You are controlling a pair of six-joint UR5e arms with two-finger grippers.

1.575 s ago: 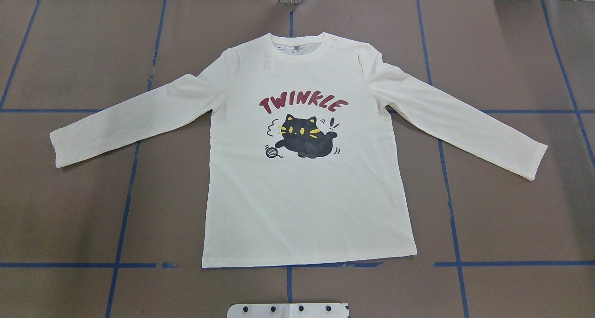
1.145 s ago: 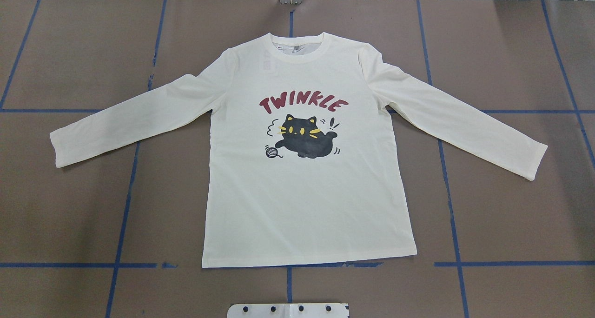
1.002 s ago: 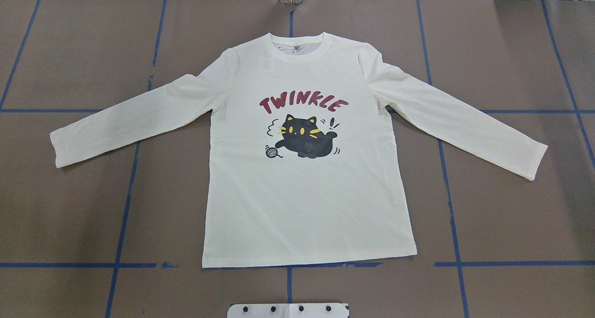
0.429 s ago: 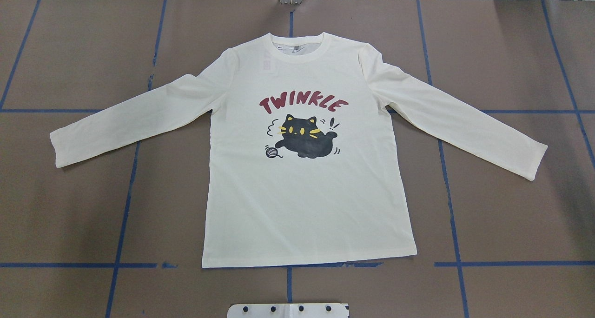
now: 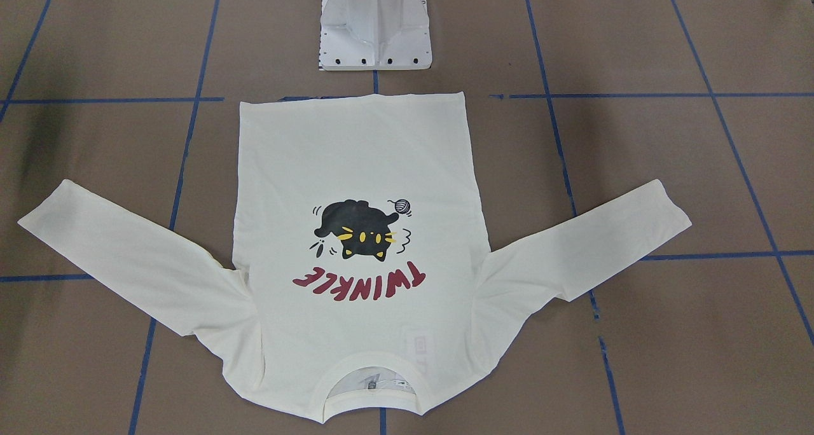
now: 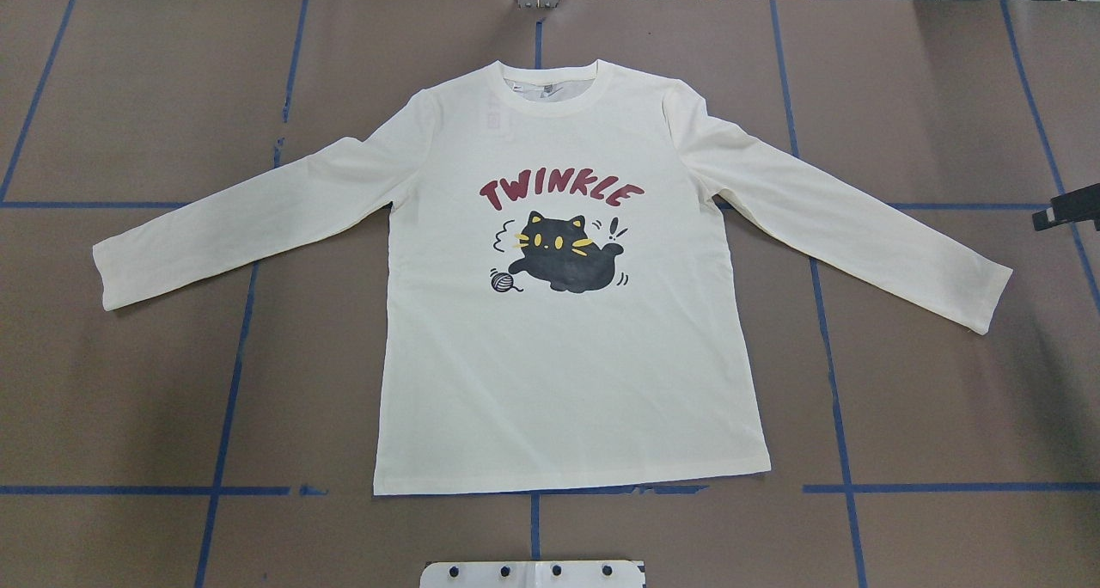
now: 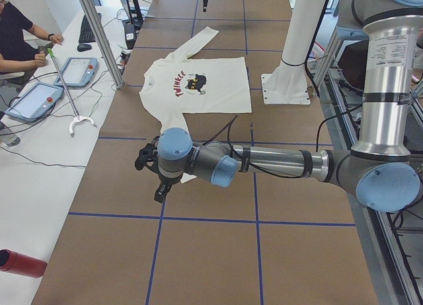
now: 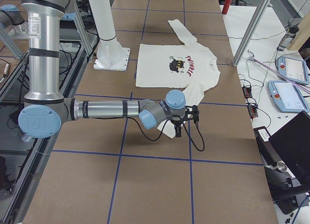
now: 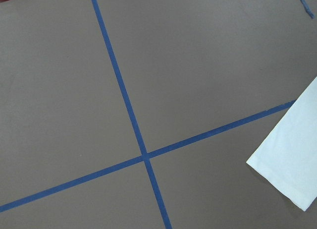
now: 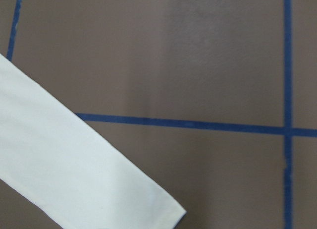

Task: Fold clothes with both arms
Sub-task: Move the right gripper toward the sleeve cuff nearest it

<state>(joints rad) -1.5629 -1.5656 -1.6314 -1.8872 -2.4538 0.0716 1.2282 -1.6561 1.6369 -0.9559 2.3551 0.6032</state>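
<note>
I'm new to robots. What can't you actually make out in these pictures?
Left claw: open or shut unclear; shows only in the left side view, small and dark.
Right claw: same; overhead view's right edge cuts it off.
T-shirt back: lies against the table in every view.
Neck label text: too small, front-facing view.
</note>
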